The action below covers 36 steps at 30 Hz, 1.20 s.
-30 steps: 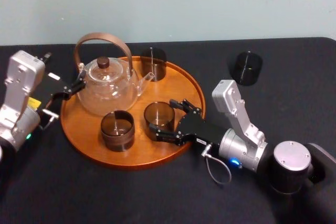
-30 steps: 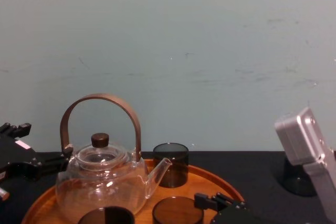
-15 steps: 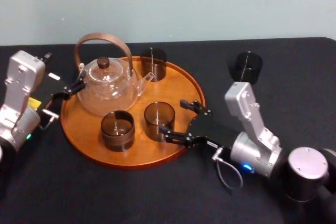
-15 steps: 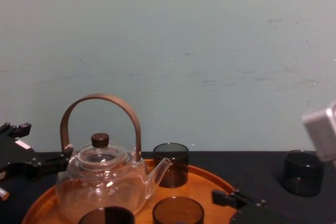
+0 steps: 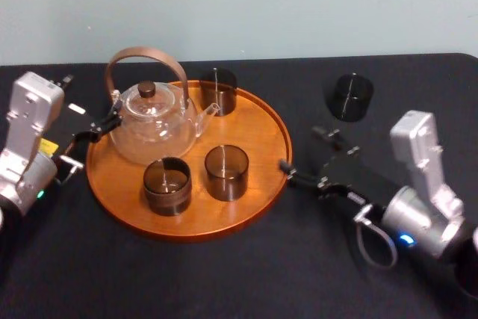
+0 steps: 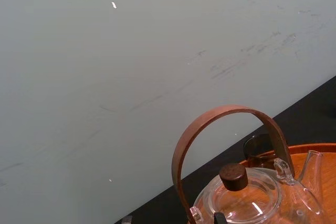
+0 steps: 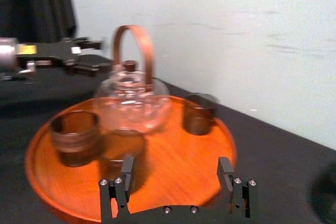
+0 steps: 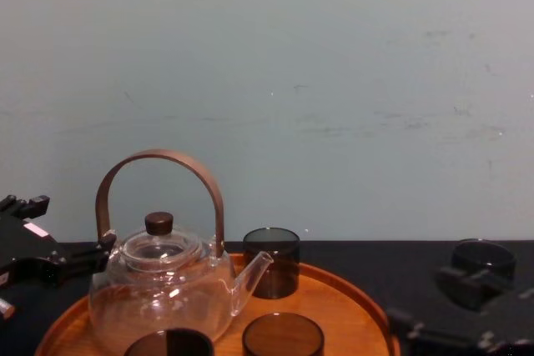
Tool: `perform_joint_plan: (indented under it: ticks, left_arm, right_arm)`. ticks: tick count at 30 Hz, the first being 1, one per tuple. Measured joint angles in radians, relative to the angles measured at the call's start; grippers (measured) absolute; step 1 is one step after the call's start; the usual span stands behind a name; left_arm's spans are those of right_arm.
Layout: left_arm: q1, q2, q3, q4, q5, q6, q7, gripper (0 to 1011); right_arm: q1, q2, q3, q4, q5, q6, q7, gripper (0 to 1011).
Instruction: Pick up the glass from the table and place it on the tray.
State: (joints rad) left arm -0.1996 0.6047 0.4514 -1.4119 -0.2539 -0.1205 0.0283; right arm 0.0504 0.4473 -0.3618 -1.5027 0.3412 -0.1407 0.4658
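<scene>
The round wooden tray [image 5: 266, 126] lies on the black table [image 5: 224, 274]. It carries a glass teapot [image 5: 153, 121] and three smoky glasses: one at the back [image 5: 217, 90], one at the front left [image 5: 166, 184] and one at the front right [image 5: 226, 172]. Another dark glass [image 5: 349, 96] stands upright on the table, right of the tray. My right gripper [image 5: 301, 149] is open and empty just outside the tray's right rim, pointing at the tray; the same gripper [image 7: 176, 163] faces the front glasses. My left gripper [image 5: 97, 131] rests open by the teapot at the tray's left edge.
The teapot's tall brown handle [image 5: 142, 56] arches over the tray's back left. Bare table lies between the tray's right rim and the lone glass [image 8: 482, 258], and along the front. A pale wall [image 8: 334, 81] closes off the far side.
My right gripper, open on either side of the front right glass a second ago, has drawn back to the right, off the tray. That glass stays standing on the tray. The left arm has not moved.
</scene>
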Motion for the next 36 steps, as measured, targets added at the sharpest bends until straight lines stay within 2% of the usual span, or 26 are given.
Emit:
perform_joint_plan:
  ticks: [5, 8, 14, 20, 28, 36]
  left_arm:
    - [0.0, 0.0, 0.0, 0.0, 0.0, 0.0, 0.0, 1009]
    - [0.0, 0.0, 0.0, 0.0, 0.0, 0.0, 0.0, 1010]
    - [0.0, 0.0, 0.0, 0.0, 0.0, 0.0, 0.0, 1010]
    - [0.0, 0.0, 0.0, 0.0, 0.0, 0.0, 0.0, 1010]
    - [0.0, 0.0, 0.0, 0.0, 0.0, 0.0, 0.0, 1010]
    - [0.0, 0.0, 0.0, 0.0, 0.0, 0.0, 0.0, 1010]
  right_arm:
    - [-0.017, 0.014, 0.058, -0.002, 0.017, -0.001, -0.026, 1002]
    - [-0.018, 0.015, 0.075, 0.005, 0.021, -0.001, -0.033, 1002]
    - [-0.015, 0.013, 0.118, 0.034, 0.025, 0.006, -0.052, 1002]
    - [0.011, -0.003, 0.158, 0.095, 0.051, 0.028, -0.056, 1002]
    - [0.058, -0.018, 0.187, 0.18, 0.072, 0.037, -0.054, 1002]
    - [0.1, -0.029, 0.193, 0.247, 0.073, 0.035, -0.04, 1002]
